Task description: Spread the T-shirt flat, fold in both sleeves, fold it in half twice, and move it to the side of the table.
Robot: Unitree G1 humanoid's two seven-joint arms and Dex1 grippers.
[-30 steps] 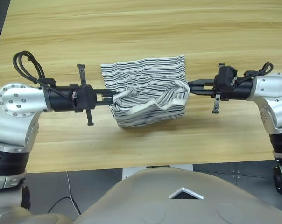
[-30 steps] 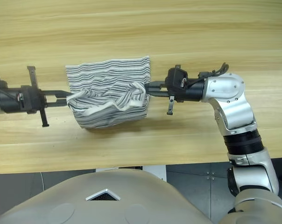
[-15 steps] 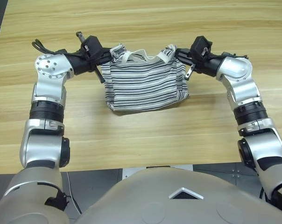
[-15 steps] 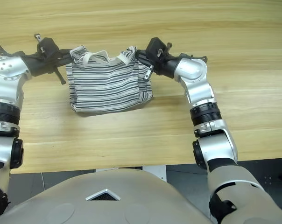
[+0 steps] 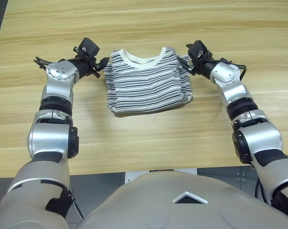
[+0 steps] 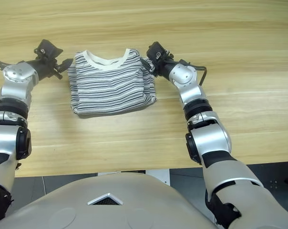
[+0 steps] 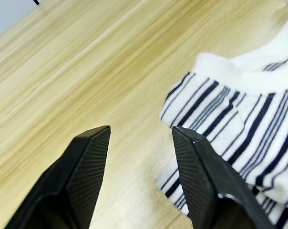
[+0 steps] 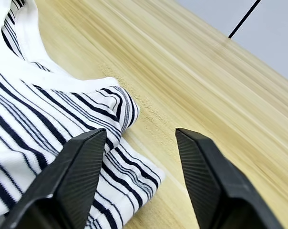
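The black-and-white striped T-shirt [image 5: 146, 81] lies folded into a compact rectangle on the wooden table [image 5: 144, 138], its white collar at the far edge. My left gripper [image 5: 101, 66] hovers just off the shirt's far left corner, open and empty. In the left wrist view the left gripper [image 7: 141, 131] has bare wood between its fingertips, and the shirt's corner [image 7: 239, 109] lies beside them. My right gripper [image 5: 188, 61] sits at the far right corner, likewise open. In the right wrist view the right gripper [image 8: 140, 133] stands over the edge of the striped cloth [image 8: 39, 109].
Bare wood surrounds the shirt on all sides, with wide room at the far side and to the left and right. The table's front edge [image 5: 149, 169] runs well below the shirt.
Both grippers carried the collar end of the shirt away from me, laid it flat at the far side and let go. Their fingers now stand open beside the corners.
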